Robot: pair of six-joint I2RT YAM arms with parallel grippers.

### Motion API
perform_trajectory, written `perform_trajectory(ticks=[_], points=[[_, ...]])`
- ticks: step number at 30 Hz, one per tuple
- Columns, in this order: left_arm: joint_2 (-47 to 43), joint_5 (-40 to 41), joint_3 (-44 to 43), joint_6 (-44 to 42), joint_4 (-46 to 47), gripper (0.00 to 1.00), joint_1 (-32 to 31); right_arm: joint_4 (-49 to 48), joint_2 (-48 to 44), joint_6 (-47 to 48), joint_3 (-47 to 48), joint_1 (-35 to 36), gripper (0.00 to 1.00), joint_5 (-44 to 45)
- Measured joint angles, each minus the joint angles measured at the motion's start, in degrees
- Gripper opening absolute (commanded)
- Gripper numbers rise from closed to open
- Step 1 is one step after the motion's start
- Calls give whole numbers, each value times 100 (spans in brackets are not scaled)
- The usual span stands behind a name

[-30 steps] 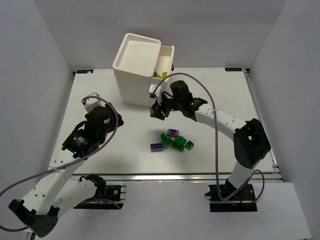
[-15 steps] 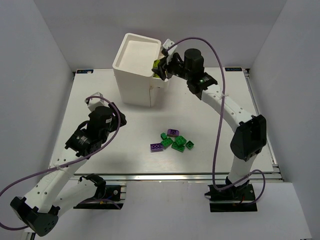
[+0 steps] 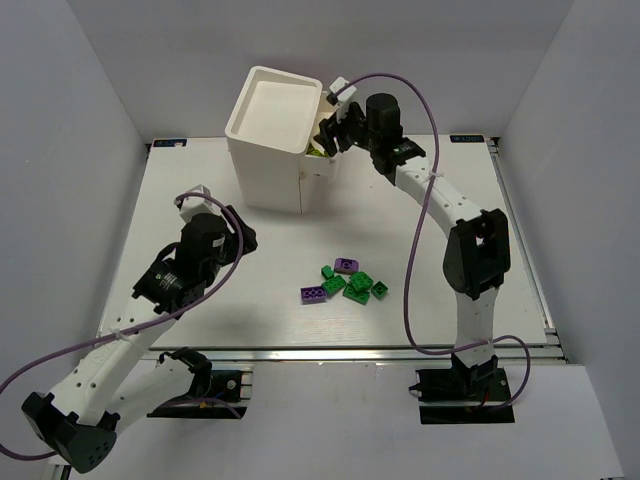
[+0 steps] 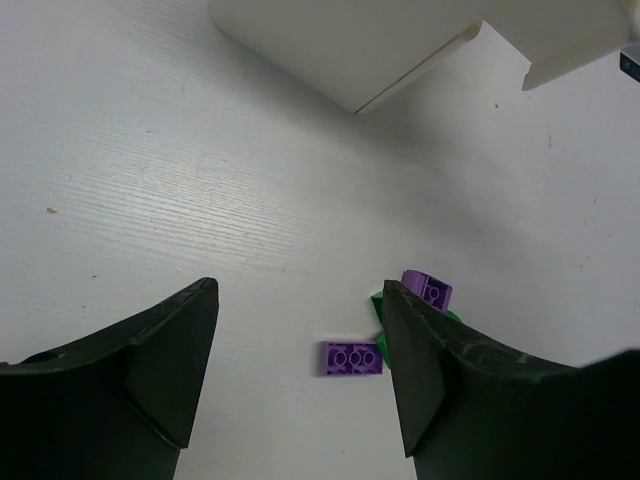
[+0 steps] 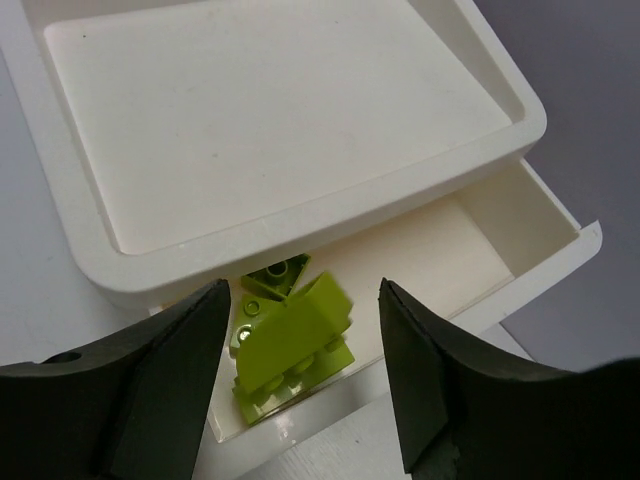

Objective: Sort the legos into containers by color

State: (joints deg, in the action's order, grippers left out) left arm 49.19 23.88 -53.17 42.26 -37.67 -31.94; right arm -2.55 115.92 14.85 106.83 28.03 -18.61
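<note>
Over the pulled-out top drawer [image 5: 545, 255] of the cabinet [image 3: 268, 112], the right tool [image 5: 300, 292] stands spread above yellow-green legos [image 5: 292, 345] inside it, while the left tool [image 4: 300, 298], spread and empty, hovers over the bench [image 3: 200, 185] near purple and green legos [image 3: 355, 288].

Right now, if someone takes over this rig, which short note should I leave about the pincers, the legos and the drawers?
Left pincer: open, empty, above the table.
Right pincer: open above the pulled-out top drawer, a yellow-green brick loose under it.
Done: yellow-green bricks are in that drawer; none shows on the table.
Left to do: two purple bricks and several dark green bricks, heaped on the table.
</note>
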Motion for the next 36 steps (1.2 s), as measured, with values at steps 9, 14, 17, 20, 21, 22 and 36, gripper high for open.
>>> perform_trajectory(ticks=[9, 14, 17, 20, 21, 22, 36], points=[[310, -138, -2, -140, 435, 70, 0, 127, 59, -138, 516, -72, 69, -227], [787, -282, -74, -260, 761, 34, 0, 98, 4, -632, 599, -264, 17, -61], [1123, -372, -254, -385, 960, 1, 44, 105, -149, -890, 446, -463, 0, 216], [1377, -376, -505, -424, 1032, 0, 131, 66, -455, -1108, -11, -647, 0, 562], [1440, -354, -595, -433, 1038, 0, 192, 72, -636, -1244, -330, -741, 0, 688], [1497, -328, -678, -439, 1058, 0, 278, 59, -715, -1318, -505, -807, 0, 756], [4319, -1104, -4343, -1005, 957, 36, 2402, 474, 190, -1746, -420, -957, 0, 737]])
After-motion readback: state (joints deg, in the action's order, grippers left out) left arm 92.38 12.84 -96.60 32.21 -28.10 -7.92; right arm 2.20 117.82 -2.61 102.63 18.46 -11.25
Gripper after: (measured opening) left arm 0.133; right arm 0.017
